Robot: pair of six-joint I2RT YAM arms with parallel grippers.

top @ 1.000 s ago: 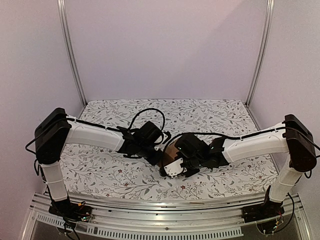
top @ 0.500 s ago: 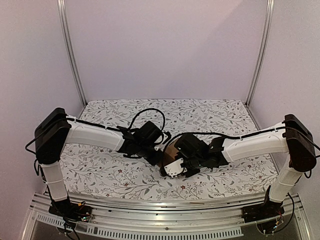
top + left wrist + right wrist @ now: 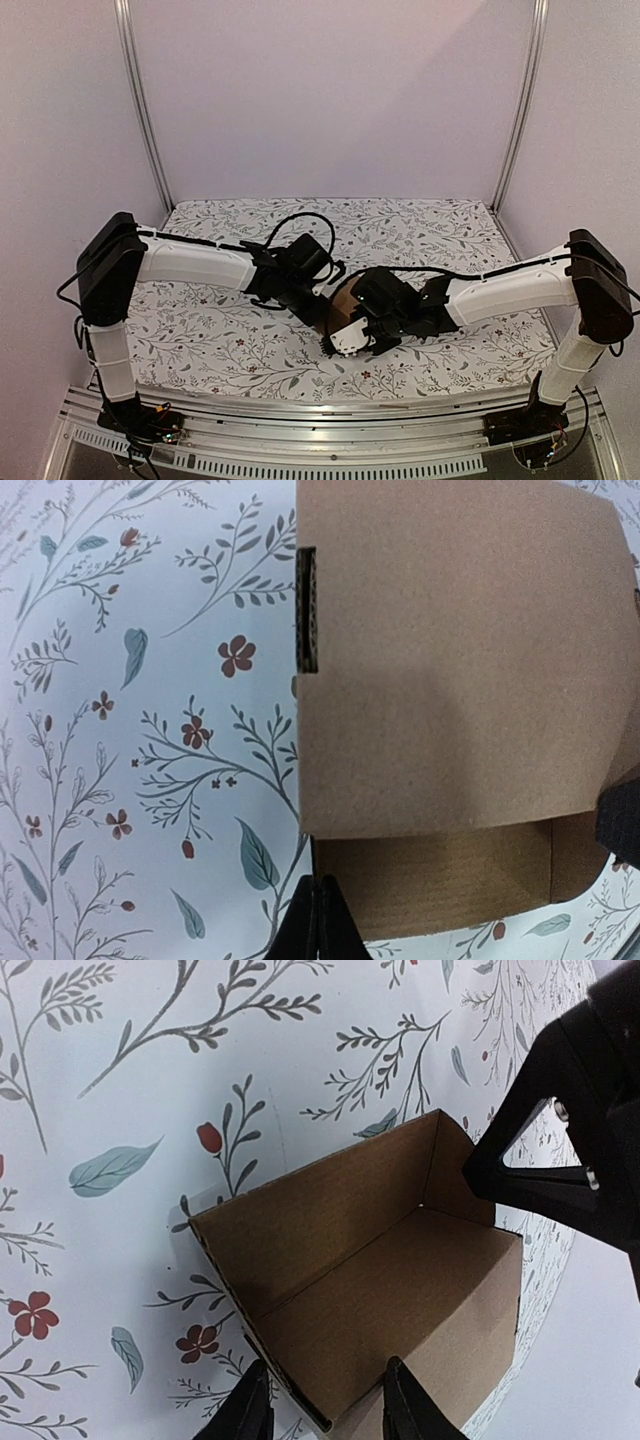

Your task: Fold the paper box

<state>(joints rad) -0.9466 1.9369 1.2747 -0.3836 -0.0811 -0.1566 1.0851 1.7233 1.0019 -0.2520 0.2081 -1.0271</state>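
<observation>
The paper box (image 3: 345, 298) is a plain brown carton in the middle of the table, between my two wrists. From the left wrist, its outer panel (image 3: 450, 660) fills the upper right. My left gripper (image 3: 320, 910) is shut with nothing between its fingers, tips at the box's lower left corner. The right wrist looks into the open carton (image 3: 380, 1280). My right gripper (image 3: 325, 1405) is open, and the near wall's edge runs between its fingers. The left gripper (image 3: 560, 1150) shows at the box's far end. From above, the right gripper (image 3: 338, 332) sits in front of the box.
A floral cloth (image 3: 200, 340) covers the table. Metal posts (image 3: 145, 110) (image 3: 520, 110) stand at the back corners before pale walls. An aluminium rail (image 3: 330, 420) runs along the near edge, carrying both arm bases.
The right gripper's jaws have widened. The left arm has shifted slightly to the right and back. The box stays where it was.
</observation>
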